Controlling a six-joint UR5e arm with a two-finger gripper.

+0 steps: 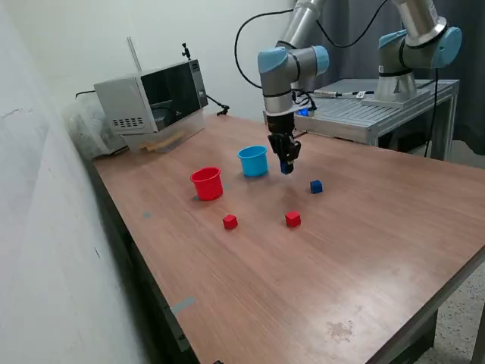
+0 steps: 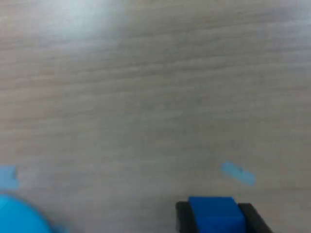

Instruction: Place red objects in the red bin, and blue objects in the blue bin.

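My gripper [image 1: 286, 167] hangs above the table just to the exterior view's right of the light blue cup, the blue bin [image 1: 253, 161]. It is shut on a dark blue cube [image 2: 216, 214], which the wrist view shows clamped between the two black fingers [image 2: 182, 216]. A second blue cube [image 1: 316, 186] lies on the table to the exterior view's right of the gripper. The red bin [image 1: 207, 183] stands to the left of the blue one. Two red cubes [image 1: 229, 221] [image 1: 292, 219] rest in front of the cups. The blue bin's rim [image 2: 19, 216] shows blurred in the wrist view.
A grey microwave-like box [image 1: 151, 98] sits at the back left of the wooden table [image 1: 364, 258]. My arm's base [image 1: 409, 53] stands on a metal bench at the back right. A wall runs along the exterior view's left.
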